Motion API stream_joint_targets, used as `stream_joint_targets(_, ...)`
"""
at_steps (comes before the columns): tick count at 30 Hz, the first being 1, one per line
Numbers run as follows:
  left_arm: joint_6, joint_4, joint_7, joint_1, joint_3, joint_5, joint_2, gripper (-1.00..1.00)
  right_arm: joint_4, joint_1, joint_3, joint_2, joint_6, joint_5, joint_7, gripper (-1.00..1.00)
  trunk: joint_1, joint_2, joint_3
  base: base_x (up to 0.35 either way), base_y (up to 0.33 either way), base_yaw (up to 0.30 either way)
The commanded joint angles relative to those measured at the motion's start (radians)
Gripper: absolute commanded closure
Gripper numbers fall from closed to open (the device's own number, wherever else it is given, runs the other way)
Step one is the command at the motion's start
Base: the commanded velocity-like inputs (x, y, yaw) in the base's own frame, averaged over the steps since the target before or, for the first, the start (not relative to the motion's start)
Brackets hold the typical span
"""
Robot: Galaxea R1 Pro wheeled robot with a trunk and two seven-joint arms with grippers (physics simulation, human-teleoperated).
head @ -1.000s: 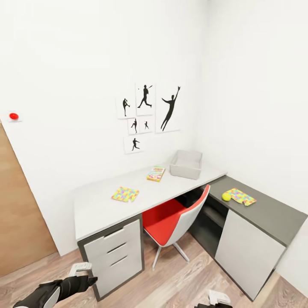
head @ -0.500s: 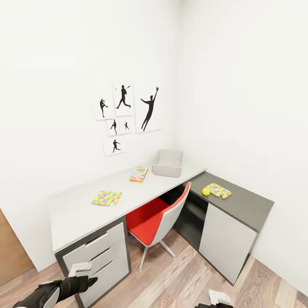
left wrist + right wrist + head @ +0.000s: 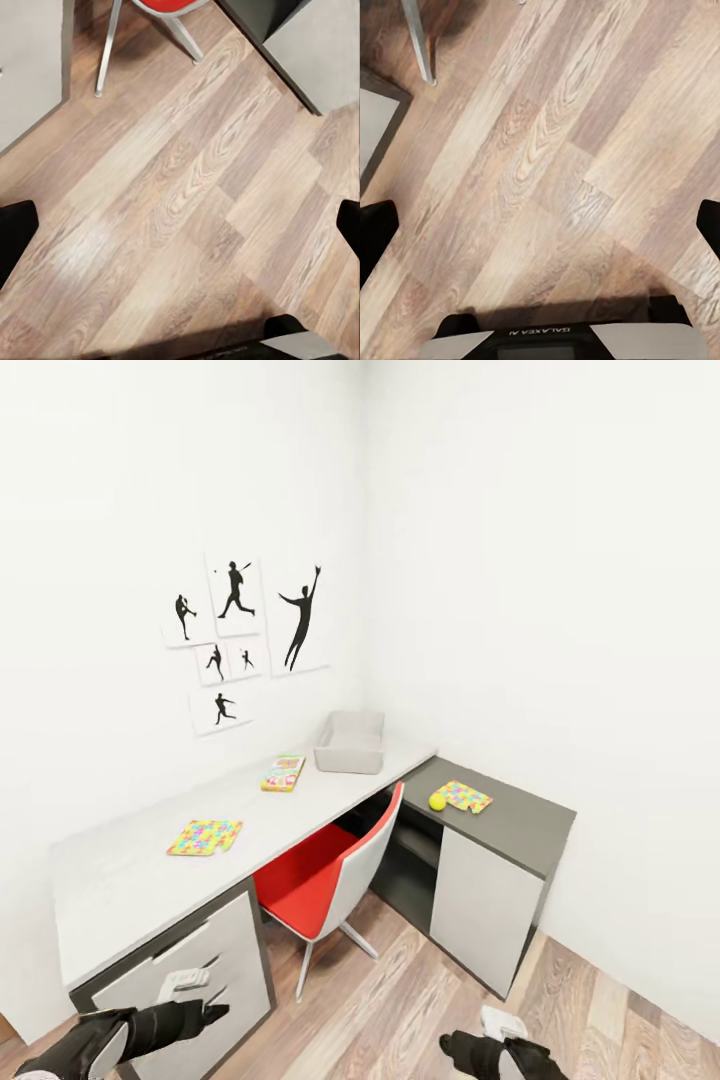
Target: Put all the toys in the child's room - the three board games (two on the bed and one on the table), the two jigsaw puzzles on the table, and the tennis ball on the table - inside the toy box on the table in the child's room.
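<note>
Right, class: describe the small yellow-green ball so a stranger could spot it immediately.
Find the low dark grey cabinet against the right wall, beside the long white-topped desk. On its near end a small fuzzy yellow-green ball sits beside a flat multicoloured puzzle slab. It is the one round thing there.

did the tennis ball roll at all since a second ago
No. The tennis ball sits against the same corner of the jigsaw puzzle on the dark cabinet; only the camera turned.

Red-seated swivel chair (image 3: pixel 330 870) tucked under the desk, on wood-plank floor (image 3: pixel 400 1000). Above the chair, silhouette athlete prints (image 3: pixel 240 640) on white wall. Dark grey cabinet (image 3: pixel 490 860) just right of the chair.
</note>
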Motion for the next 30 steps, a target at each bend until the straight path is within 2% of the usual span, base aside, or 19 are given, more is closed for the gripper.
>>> stream_joint_targets(1,0.060,-0.018,-0.046,-0.009,0.007,0.005,0.008,-1.00,-0.062,0.000,-0.003,-0.001,0.072,-0.016,0.012,-1.00,-0.004,0.006,0.001,0.000,0.000,-0.286)
stream_joint_targets(5,0.166,-0.087,-0.111,-0.045,0.010,0.004,0.020,-1.00,-0.204,0.001,-0.018,-0.010,0.211,-0.052,0.024,-1.00,-0.019,0.034,0.014,0.000,0.000,-0.286)
stream_joint_targets(6,0.217,-0.130,-0.132,-0.060,0.010,0.003,0.026,-1.00,-0.278,0.002,-0.039,-0.018,0.258,-0.074,0.026,-1.00,-0.023,0.041,0.017,0.000,0.000,-0.286)
stream_joint_targets(10,0.313,-0.211,-0.154,-0.078,0.012,0.004,0.041,-1.00,-0.411,0.001,-0.087,-0.027,0.318,-0.128,0.030,-1.00,-0.038,0.069,0.029,0.000,0.000,-0.286)
stream_joint_targets(11,0.355,-0.243,-0.160,-0.082,0.013,0.004,0.047,-1.00,-0.455,0.001,-0.103,-0.030,0.339,-0.151,0.030,-1.00,-0.042,0.076,0.033,0.000,0.000,-0.286)
stream_joint_targets(17,0.435,-0.297,-0.173,-0.088,0.014,0.005,0.058,-1.00,-0.518,0.000,-0.132,-0.035,0.381,-0.199,0.032,-1.00,-0.065,0.118,0.051,0.000,0.000,-0.286)
stream_joint_targets(21,0.460,-0.315,-0.204,-0.090,0.014,0.006,0.059,-1.00,-0.537,-0.001,-0.173,-0.038,0.407,-0.254,0.049,-1.00,-0.080,0.146,0.064,0.000,0.000,-0.286)
stream_joint_targets(22,0.468,-0.318,-0.222,-0.090,0.014,0.006,0.060,-1.00,-0.540,-0.001,-0.198,-0.039,0.416,-0.284,0.061,-1.00,-0.084,0.153,0.067,0.000,0.000,-0.286)
stream_joint_targets(24,0.475,-0.321,-0.240,-0.091,0.014,0.005,0.060,-1.00,-0.542,-0.001,-0.225,-0.040,0.422,-0.310,0.072,-1.00,-0.092,0.167,0.073,0.000,0.000,-0.286)
stream_joint_targets(25,0.480,-0.323,-0.256,-0.091,0.013,0.004,0.061,-1.00,-0.544,-0.001,-0.255,-0.044,0.427,-0.332,0.083,-1.00,-0.092,0.167,0.073,0.000,0.000,-0.286)
stream_joint_targets(30,0.488,-0.325,-0.281,-0.091,0.014,0.003,0.065,-1.00,-0.547,0.003,-0.322,-0.065,0.442,-0.363,0.115,-1.00,-0.092,0.167,0.073,0.000,0.000,-0.286)
